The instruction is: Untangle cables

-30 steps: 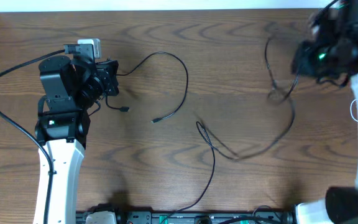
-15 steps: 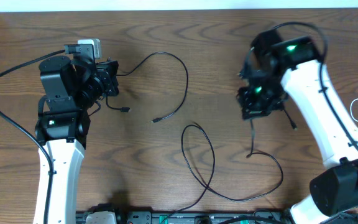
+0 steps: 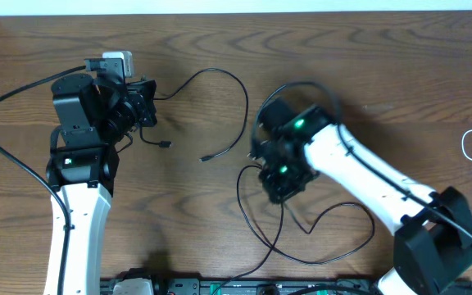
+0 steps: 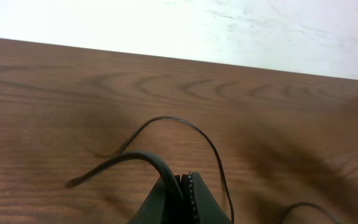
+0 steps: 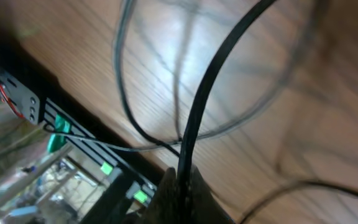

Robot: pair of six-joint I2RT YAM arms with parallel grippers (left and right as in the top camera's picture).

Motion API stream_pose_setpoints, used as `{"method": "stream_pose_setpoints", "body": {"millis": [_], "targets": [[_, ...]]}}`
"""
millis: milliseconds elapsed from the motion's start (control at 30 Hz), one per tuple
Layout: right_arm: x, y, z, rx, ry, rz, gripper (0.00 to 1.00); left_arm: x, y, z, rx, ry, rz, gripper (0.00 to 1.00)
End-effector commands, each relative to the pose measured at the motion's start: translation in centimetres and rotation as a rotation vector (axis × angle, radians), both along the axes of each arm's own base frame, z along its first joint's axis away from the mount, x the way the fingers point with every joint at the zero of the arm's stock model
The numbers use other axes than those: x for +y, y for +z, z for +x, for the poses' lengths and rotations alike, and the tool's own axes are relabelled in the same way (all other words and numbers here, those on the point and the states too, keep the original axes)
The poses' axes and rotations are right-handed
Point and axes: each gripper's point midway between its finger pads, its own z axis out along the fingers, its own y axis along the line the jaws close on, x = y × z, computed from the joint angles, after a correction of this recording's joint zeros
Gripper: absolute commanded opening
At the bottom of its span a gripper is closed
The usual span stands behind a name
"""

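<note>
**Note-taker:** Count first.

**Arm:** Two grippers, both mine. On the table [image 3: 383,65] there are two black cords that I can tell apart, and one white cord [image 3: 464,143].

**Note-taker:** Where does each lie?

**Arm:** The left cord [image 3: 247,111] arcs out from my left gripper [image 3: 149,105] toward mid-table. It curls back and ends in a small plug [image 3: 206,157]. A short end [image 3: 164,145] lies just beside that gripper; I cannot tell whether it belongs to the same cord. The middle cord [image 3: 239,192] loops around my right gripper [image 3: 279,182] in the middle of the table and crosses itself. One strand runs off the edge on my side. The white cord is at the far right, well apart from the others.

**Note-taker:** Jaws?

**Arm:** The left jaws are closed tight, with the left cord pinched between the fingers. The wrist view shows it bending away from the tips. The right jaws are closed tight too, and a strand of the middle cord rises straight out from between the fingers.

**Note-taker:** Hidden or doubtful?

**Arm:** The white cord is cut off by the right border of the overhead view. My right arm covers part of the middle cord. Its ends do not show, and the loops could be one cord or two. The right wrist view is blurred, so I cannot count the strands there. From overhead, my left fingertips are lost against the dark gripper body.
</note>
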Motion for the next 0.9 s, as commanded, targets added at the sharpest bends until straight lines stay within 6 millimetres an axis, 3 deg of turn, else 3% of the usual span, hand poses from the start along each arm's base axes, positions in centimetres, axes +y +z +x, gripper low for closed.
{"method": "stream_pose_setpoints", "body": {"millis": [0, 233, 500, 633, 733, 867], "targets": [[1.2, -1.4, -2.0, -0.001, 0.087, 0.02, 0.01, 0.1, 0.0, 0.0, -0.003, -0.005, 0.004, 0.08], [2.6, -4.4, -4.1, -0.035, 0.168, 0.054, 0.02, 0.1, 0.0, 0.0, -0.003, -0.005, 0.004, 0.08], [4.8, -5.4, -4.0, -0.105, 0.195, 0.124, 0.02, 0.1, 0.0, 0.0, -0.003, -0.005, 0.004, 0.07], [5.8, -5.3, -4.0, -0.133, 0.215, 0.155, 0.21, 0.1, 0.0, 0.0, -0.003, -0.005, 0.005, 0.08], [6.4, -5.3, -4.2, -0.144, 0.231, 0.167, 0.48, 0.1, 0.0, 0.0, -0.003, -0.005, 0.005, 0.07], [6.8, -5.2, -4.7, -0.147, 0.25, 0.174, 0.57, 0.1, 0.0, 0.0, -0.003, -0.005, 0.005, 0.08]]}}
